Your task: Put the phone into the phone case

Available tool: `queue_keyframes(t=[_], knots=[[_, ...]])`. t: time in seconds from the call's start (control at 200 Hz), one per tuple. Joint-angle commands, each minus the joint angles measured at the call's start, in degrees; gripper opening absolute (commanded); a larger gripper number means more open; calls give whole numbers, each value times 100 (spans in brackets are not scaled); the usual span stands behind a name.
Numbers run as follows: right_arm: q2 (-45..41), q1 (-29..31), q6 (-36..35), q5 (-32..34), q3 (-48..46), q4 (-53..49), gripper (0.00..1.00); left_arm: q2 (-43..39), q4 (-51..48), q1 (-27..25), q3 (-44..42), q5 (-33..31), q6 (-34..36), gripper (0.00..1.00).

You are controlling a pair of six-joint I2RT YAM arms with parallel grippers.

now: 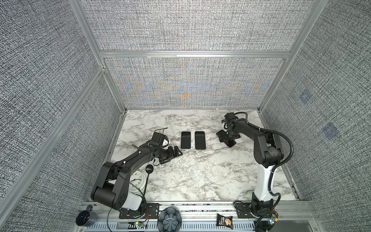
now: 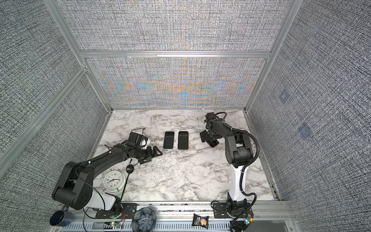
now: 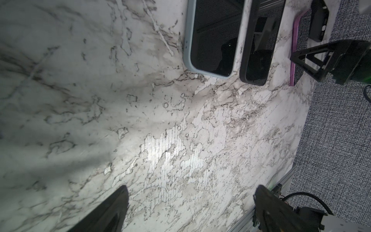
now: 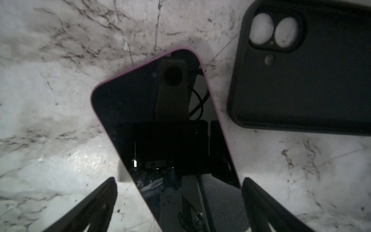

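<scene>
Right end effector poised over the phone
Jaws apart, astride its long axis; the empty case lies just beside the phone.

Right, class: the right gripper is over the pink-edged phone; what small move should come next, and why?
Probably lower the right gripper and close it across the pink-edged phone: its jaws stand open astride the phone, which lies bare beside the empty black phone case.

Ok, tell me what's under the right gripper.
A pink-edged phone, screen up on the table, between the open jaws of the right gripper; a black case lies beside it. In both top views the gripper covers most of the phone.
</scene>
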Motion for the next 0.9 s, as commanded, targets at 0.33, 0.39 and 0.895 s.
queue_keyframes(t=[0.33, 0.39, 0.895], knots=[[306, -23, -99, -227, 331, -337, 99, -120, 4, 5, 2, -66, -27, 98], [335, -21, -66, -275, 375, -380, 98, -132, -4, 2, 7, -83, -32, 98], [356, 28, 272, -499, 511, -978, 86, -186, 30, 5, -50, -136, -54, 99]])
